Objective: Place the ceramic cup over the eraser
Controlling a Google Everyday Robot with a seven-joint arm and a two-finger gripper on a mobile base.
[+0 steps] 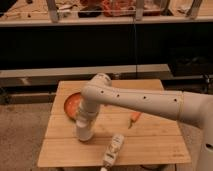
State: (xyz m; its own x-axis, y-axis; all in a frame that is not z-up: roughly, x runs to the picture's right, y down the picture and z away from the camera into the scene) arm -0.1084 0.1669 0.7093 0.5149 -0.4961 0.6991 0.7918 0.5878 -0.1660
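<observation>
Your gripper (pixel 85 131) hangs low over the left-middle of the wooden tabletop (pixel 150 142), at the end of the white arm (pixel 145 102) that reaches in from the right and bends straight down at the wrist. At its tip is the ceramic cup (pixel 84 133) — a plain cream-white cylinder, upright, its bottom edge at or just above the boards; you cannot tell which. The cup sits in line with the wrist and looks held, but the fingers are hidden, so you cannot tell how wide they stand.

The eraser does not show anywhere on the tabletop; the cup and wrist cover the spot beneath them.

Just behind the cup, up and to its left, lies the orange pan (pixel 71 104), partly hidden by the arm. To the right of the cup, well apart, a small orange carrot-like piece (pixel 134 118) lies on the boards. Near the front edge a long white bottle (pixel 113 149) lies on its side — it carries a label, but none of the writing can be read.
</observation>
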